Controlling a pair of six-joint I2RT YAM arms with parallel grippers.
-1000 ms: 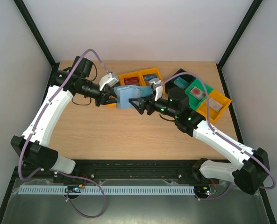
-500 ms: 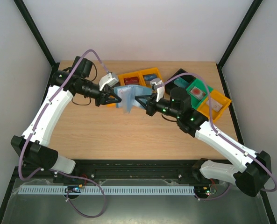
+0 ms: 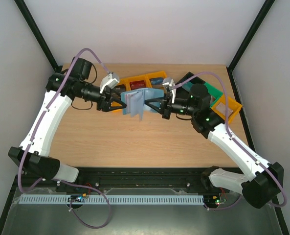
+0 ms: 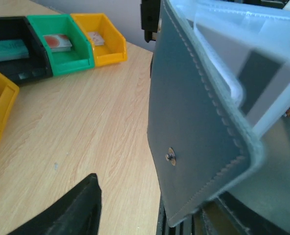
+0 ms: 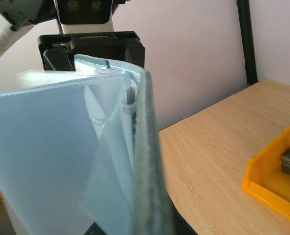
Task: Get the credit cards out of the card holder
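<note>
The card holder (image 3: 136,103) is held clear of the table (image 3: 110,142), clamped by its cover in the right gripper (image 3: 153,104), and is stretched lengthwise straight out from those jaws towards the left gripper (image 3: 119,104), whose jaws are parted at its opposite end.

card holder (image 3: 137,102) above table (image 3: 135,142), bins (image 3: 135,78) behind

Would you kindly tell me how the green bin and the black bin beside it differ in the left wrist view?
The green bin holds a red-and-white card; the black bin holds a teal card. The black bin is cropped at the picture's left edge; the green bin shows whole. Both are open-topped, side by side on the table.
</note>
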